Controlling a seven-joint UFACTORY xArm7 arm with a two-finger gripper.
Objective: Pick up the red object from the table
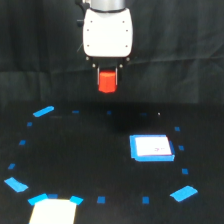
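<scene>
Hanging high above the bench [100,165], the gripper [107,80] has its jaws closed narrowly on the red object [107,82], which sits between them just below the white wrist housing [107,32]. Taking the flat white square with the blue border [151,148] as the landmark, the red object is well above it and toward the exterior view's left, apart from the black surface as far as this view shows; no contact with the bench is visible. By that reading the pick itself looks done, and the step in hand is the lift or hold. What the next move calls for, in my judgement, is only a firm squeeze and a steady carry, since a small block pinched by its sides could slip or twist if the jaws slacken. The red object looks like a short, bright red-orange block, plain and matte, narrower than the housing above it; its top is tucked in between the dark jaws, so its full shape cannot be made out. Blue tape marks [43,111] lie in a ring around the white square, and a pale object [52,210] shows at the lower edge, well to the square's left and below it.
</scene>
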